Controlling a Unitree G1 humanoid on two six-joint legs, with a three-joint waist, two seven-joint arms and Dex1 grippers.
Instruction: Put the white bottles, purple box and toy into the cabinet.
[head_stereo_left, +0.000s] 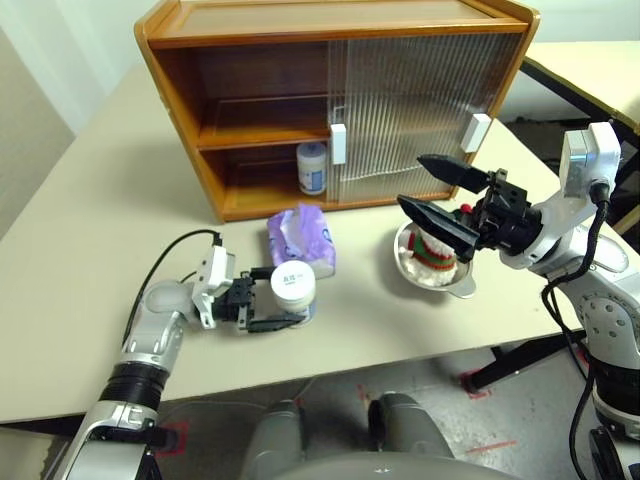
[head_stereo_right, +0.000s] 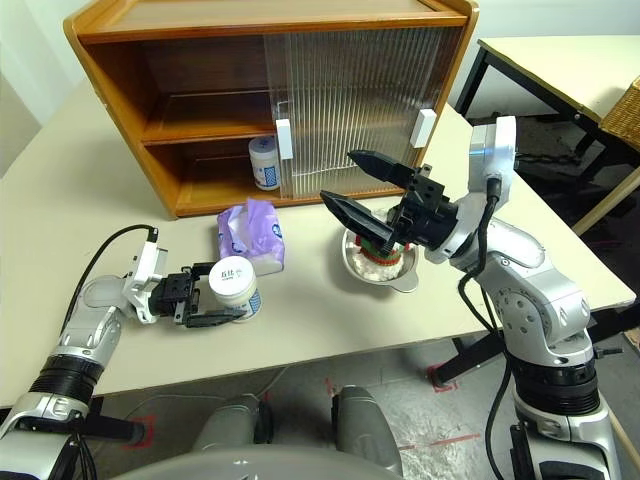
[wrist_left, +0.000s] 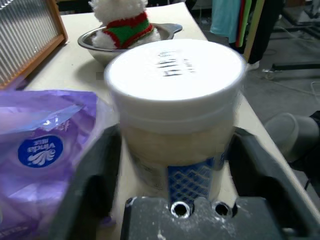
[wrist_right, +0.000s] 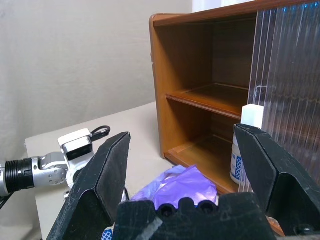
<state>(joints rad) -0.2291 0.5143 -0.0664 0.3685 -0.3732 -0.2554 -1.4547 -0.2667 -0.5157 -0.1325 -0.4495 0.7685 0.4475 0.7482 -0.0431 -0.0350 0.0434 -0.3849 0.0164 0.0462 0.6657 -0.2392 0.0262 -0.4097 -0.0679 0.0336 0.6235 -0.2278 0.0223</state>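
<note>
Where left tool (head_stereo_left: 287, 310) straddles it: squat white bottle (head_stereo_left: 293, 288), blue-printed label.

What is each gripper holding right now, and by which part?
The left gripper brackets the white bottle around its body below the lid; a firm hold cannot be told. The right gripper is open and empty.

Cabinet (head_stereo_left: 300, 60) at tabletop (head_stereo_left: 90, 260) rear edge, one jar (head_stereo_left: 312, 167) on its bottom shelf. Tissue pack (head_stereo_left: 303, 240) before it; second jar (head_stereo_left: 293, 290) nearer front edge; bowl (head_stereo_left: 462, 285) holding toy (head_stereo_left: 432, 252) rightward.
</note>
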